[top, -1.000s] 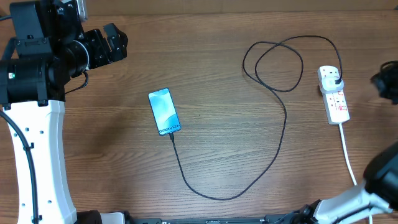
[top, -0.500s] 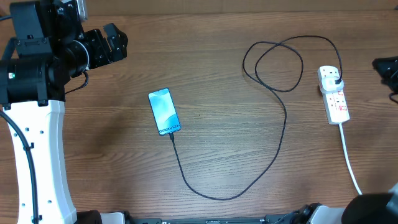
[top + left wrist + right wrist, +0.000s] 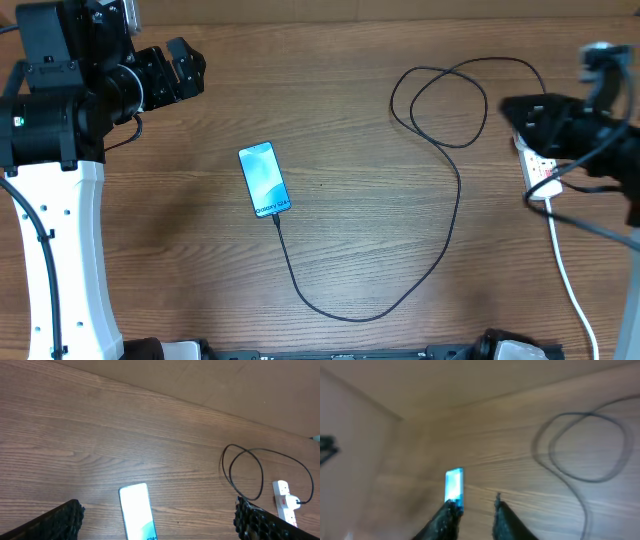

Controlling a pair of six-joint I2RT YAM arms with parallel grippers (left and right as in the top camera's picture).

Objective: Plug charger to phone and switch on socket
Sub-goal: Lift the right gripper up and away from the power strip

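Phone (image 3: 264,180) lies screen-up mid-counter (image 3: 340,80), well apart from both arms. Charger (image 3: 455,210) tip meets its bottom edge; the cable loops right to the socket (image 3: 281,496), with the white plug seated there. Left end effector (image 3: 185,68) sits far left, fingers spread wide, empty. Right end effector (image 3: 476,512) is motion-blurred over the socket's plug end, fingers slightly apart, pinching nothing.

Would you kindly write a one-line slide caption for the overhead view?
Overhead: charger runs from phone toward socket, partly hidden beneath the right gripper; left gripper open, far left.
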